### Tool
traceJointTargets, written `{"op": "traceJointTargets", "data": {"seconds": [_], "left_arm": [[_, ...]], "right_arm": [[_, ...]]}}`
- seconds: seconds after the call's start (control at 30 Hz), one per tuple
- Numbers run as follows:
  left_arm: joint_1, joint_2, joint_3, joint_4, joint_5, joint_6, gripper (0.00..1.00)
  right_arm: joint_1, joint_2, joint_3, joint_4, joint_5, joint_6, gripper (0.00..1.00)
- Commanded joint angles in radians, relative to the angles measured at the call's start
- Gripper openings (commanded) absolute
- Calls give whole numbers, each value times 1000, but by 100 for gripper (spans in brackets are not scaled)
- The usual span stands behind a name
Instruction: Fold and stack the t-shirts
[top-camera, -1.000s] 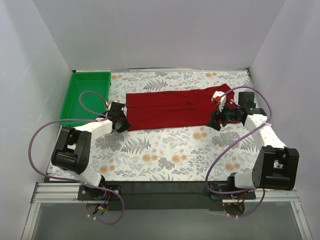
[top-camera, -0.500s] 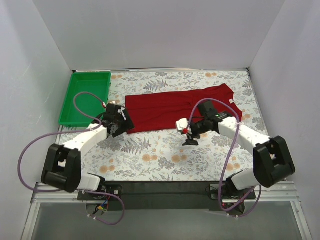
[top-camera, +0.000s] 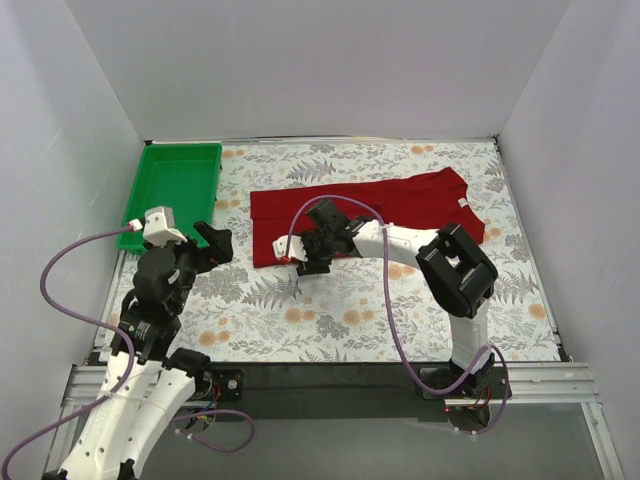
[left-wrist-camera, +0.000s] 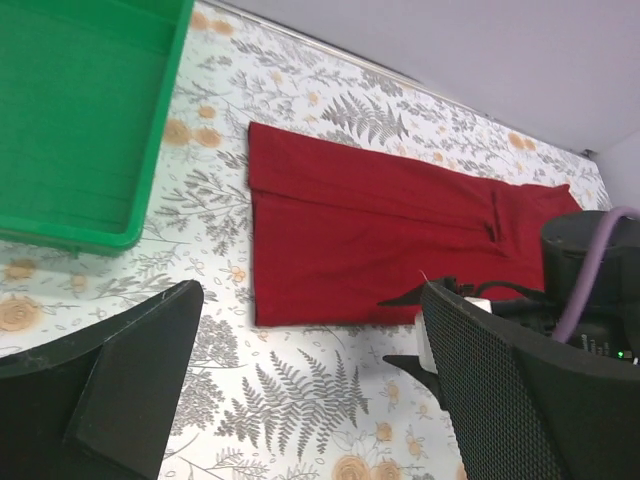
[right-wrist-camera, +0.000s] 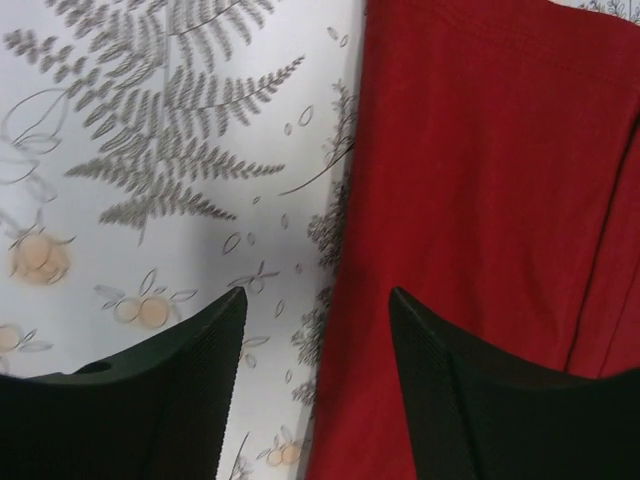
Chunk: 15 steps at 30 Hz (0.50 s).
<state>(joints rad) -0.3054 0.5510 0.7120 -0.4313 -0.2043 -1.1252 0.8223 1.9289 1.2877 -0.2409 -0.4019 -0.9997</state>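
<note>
A dark red t-shirt lies flat on the floral table, folded into a long strip; it also fills the middle of the left wrist view. My right gripper has reached across to the strip's near-left corner. It is open, with the shirt's edge running between its fingers, one fingertip over cloth and the other over bare table. My left gripper is raised well above the table near the left side. It is open and holds nothing. From there the right gripper shows at the shirt's near edge.
A green plastic tray sits at the back left, beside the shirt's left end, and shows in the left wrist view too. White walls close in the table on three sides. A purple cable loops over the shirt from the right arm.
My left gripper opened, let go of the shirt's left end and lifted back toward the near left. My right arm swept left along the shirt's near edge, from its right end to its left corner.
</note>
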Motion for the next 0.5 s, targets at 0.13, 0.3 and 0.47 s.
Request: {"op": "traceJointTargets", "data": {"seconds": [0.13, 0.3, 0.47], "left_arm": [[0, -51, -31, -66, -66, 64, 84], [0, -49, -37, -57, -47, 64, 84], [0, -60, -42, -52, -38, 62, 84]], "right_arm": [[18, 87, 101, 41, 103, 69, 44], [18, 119, 114, 34, 141, 75, 34], [18, 127, 98, 29, 156, 75, 18]]}}
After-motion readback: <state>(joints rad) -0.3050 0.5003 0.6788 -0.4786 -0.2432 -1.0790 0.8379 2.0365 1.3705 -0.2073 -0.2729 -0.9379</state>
